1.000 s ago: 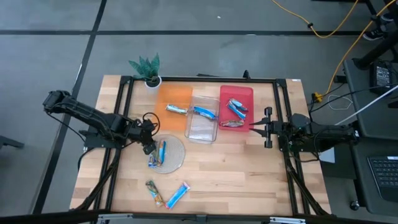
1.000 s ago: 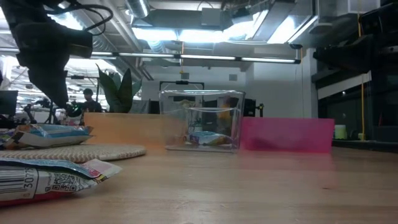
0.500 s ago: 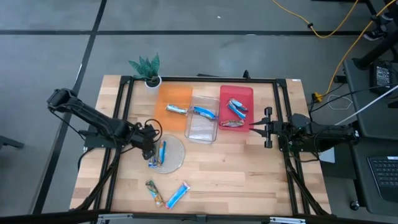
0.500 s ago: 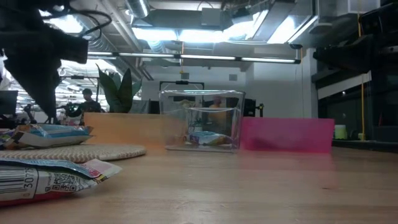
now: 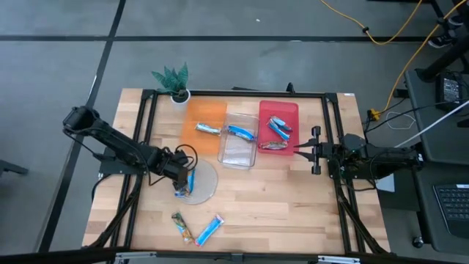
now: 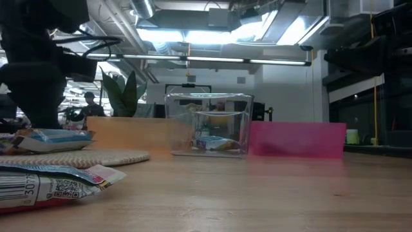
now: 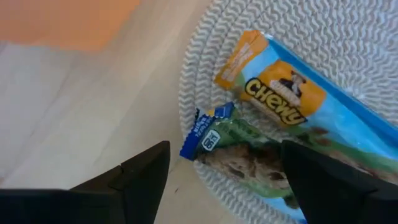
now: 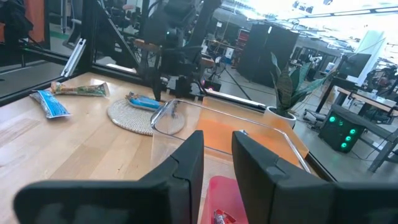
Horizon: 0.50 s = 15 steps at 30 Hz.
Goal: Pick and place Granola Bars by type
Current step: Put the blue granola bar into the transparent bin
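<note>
A round woven plate (image 5: 208,185) holds a bright-blue bar (image 7: 292,99) and a tan-green bar (image 7: 245,149) with a blue end. My left gripper (image 7: 224,180) is open, low over the plate's left edge (image 5: 181,178), one finger on either side of the tan-green bar without touching it. Two more bars, tan (image 5: 182,227) and blue (image 5: 209,229), lie near the table's near edge. Other bars lie in the orange bin (image 5: 208,130), the clear bin (image 5: 240,132) and the red bin (image 5: 278,126). My right gripper (image 5: 314,150) waits to the right of the red bin, its fingers a narrow gap apart (image 8: 217,168).
The orange (image 5: 205,114), clear (image 5: 238,154) and red (image 5: 289,110) bins stand in a row at the table's far middle. A small potted plant (image 5: 174,79) sits at the far left corner. Bare wood lies between the plate and the right arm.
My left gripper has come down almost straight over the plate's left edge and the bars lying there. Its arm has stretched lower over the table. The bars have stayed where they were.
</note>
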Motion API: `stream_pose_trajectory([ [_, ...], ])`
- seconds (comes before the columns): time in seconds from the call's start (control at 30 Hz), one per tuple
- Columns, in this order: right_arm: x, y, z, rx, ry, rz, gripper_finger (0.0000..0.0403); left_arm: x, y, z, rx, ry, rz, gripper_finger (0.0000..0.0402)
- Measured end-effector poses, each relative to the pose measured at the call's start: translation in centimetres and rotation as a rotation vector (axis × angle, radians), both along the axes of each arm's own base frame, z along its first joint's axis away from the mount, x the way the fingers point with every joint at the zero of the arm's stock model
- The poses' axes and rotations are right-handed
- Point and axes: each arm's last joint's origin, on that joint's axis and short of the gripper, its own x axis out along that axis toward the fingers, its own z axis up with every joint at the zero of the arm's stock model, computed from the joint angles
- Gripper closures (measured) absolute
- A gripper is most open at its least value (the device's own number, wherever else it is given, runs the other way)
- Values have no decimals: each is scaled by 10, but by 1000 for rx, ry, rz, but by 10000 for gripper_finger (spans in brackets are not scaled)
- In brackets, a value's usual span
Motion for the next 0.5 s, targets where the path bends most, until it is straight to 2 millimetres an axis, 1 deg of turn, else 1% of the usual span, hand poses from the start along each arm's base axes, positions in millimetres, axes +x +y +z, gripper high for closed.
stream_pose_trajectory([
  [0.3,0,0,0,0,0,0,315,3,-1,-9,26,46,12,110],
  [0.4,0,0,0,0,0,0,315,3,-1,-9,28,47,11,123],
  [0.5,0,0,0,0,0,0,315,3,-1,-9,35,44,12,148],
])
